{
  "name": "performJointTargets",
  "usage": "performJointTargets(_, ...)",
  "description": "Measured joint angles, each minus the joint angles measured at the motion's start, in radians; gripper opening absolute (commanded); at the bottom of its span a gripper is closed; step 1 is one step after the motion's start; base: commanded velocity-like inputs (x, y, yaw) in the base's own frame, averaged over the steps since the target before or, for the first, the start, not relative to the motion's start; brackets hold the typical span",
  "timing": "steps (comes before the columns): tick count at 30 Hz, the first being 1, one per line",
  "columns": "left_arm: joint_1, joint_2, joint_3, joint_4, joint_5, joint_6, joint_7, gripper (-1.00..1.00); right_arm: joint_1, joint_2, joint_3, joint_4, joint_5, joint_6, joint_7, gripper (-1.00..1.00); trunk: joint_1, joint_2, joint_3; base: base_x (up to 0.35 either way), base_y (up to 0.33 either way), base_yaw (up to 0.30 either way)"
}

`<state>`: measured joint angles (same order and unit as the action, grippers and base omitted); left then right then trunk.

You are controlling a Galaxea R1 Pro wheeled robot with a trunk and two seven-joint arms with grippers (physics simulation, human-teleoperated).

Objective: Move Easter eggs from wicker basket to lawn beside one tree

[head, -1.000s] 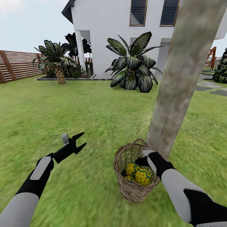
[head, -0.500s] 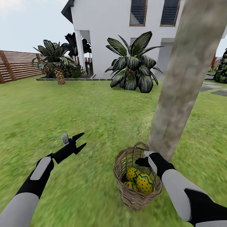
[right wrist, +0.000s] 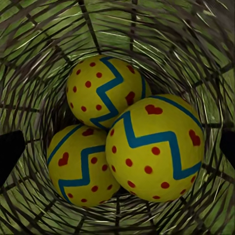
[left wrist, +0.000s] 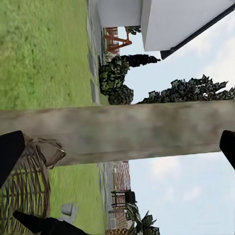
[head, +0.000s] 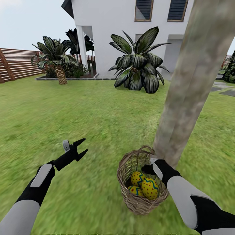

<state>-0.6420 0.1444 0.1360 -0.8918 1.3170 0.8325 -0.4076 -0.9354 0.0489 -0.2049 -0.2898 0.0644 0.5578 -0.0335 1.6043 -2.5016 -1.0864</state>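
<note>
Step in hand: you are reaching into the wicker basket (head: 141, 182) with the right gripper (head: 149, 168) to take the first egg; by how things lie, none has been lifted out.
Eggs: all three Easter eggs (right wrist: 125, 149) sit heaped in the bottom of the basket, touching one another. The top egg (right wrist: 154, 149) rests on the two beneath and is nearest your wrist camera; in the head view it is the one (head: 149, 188) closest to you.
Right claw: poised at the basket's mouth, pointing down inside. Dark finger edges (right wrist: 10, 152) show at both sides of the right wrist view with the eggs between them, so the jaws stand apart and hold nothing.
Left claw: the left gripper (head: 80, 147) hangs over the lawn (head: 98, 124), well apart from the basket, its fingers spread and empty.
Basket and tree: the basket stands on the grass just beside the foot of the tree (head: 186, 88), its far rim close against the trunk.
How to do it well: go for the top egg first, centre it between the fingers, and come straight down so the tips pass its widest part before you close.
Watch for: the round shell may slip, and the open weave may catch a fingertip or drag the basket over.
After the grip: lift clear of the rim, then set the egg on the grass by this same trunk.
</note>
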Motion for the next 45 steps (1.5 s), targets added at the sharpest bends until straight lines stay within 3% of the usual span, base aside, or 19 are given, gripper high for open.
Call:
performJointTargets(9, 0.000, 0.000, 0.000, 0.000, 0.000, 0.000, 0.000, 1.00, 0.000, 0.003, -0.001, -0.001, -0.002, -0.004, -0.044, 1.00, 0.004, -0.002, -0.035, 0.000, 0.000, 0.000)
performJointTargets(16, 0.000, 0.000, 0.000, 0.001, 0.001, 0.000, 0.000, 1.00, 0.000, 0.008, -0.001, -0.008, 0.000, -0.013, -0.124, 1.00, 0.004, -0.002, -0.035, 0.000, 0.000, 0.000)
performJointTargets(19, 0.000, 0.000, 0.000, 0.001, 0.000, 0.000, 0.000, 1.00, 0.000, 0.008, -0.001, -0.010, 0.001, -0.014, -0.140, 1.00, 0.005, -0.003, -0.046, 0.000, 0.000, 0.000)
performJointTargets(45, 0.000, 0.000, 0.000, 0.002, -0.002, -0.002, 0.003, 1.00, 0.001, 0.007, 0.010, -0.014, 0.011, -0.040, -0.146, 1.00, 0.017, -0.009, -0.147, 0.000, 0.000, 0.000)
